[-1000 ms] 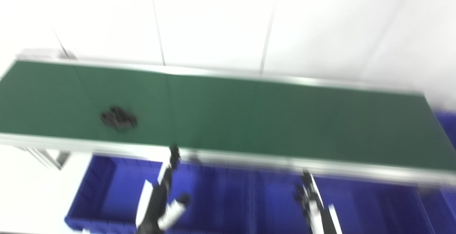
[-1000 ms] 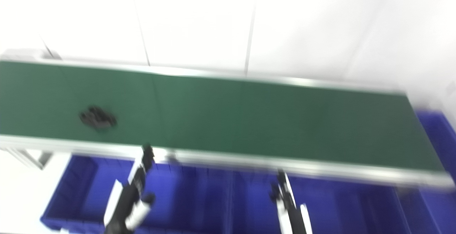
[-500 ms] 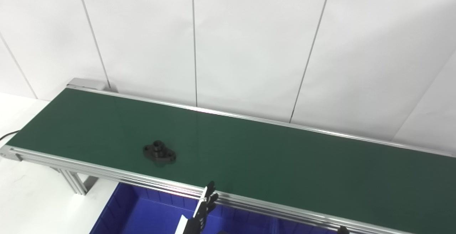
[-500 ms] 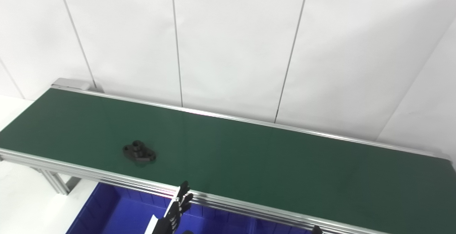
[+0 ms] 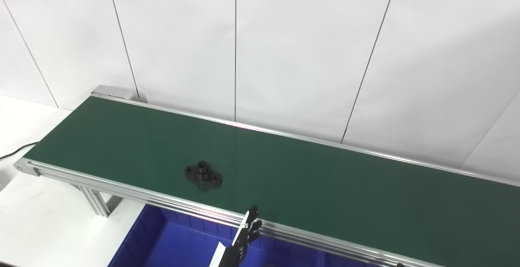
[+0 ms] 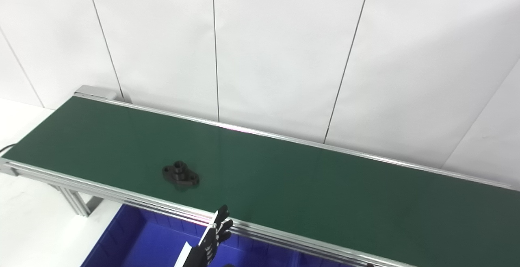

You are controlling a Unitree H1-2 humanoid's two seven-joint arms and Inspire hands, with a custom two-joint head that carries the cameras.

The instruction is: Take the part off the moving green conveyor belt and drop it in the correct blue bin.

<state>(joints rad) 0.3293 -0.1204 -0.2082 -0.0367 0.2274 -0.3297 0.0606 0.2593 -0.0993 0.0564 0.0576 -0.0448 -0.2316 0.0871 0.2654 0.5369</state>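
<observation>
Black flanged part [image 5: 203, 175] sits flat on the green conveyor belt [image 5: 325, 185], left of centre and closer to the near rail than the far one, nothing touching it. Left hand [image 5: 241, 242] is at the bottom edge over the blue bin [image 5: 162, 238], fingers straight and spread, tips just reaching the belt's near rail, holding nothing and well to the right of and nearer than the part. Right hand is barely visible as a dark sliver at the bottom edge, so can't tell how it's set; white panelled wall [image 5: 284, 47] runs behind the belt.
</observation>
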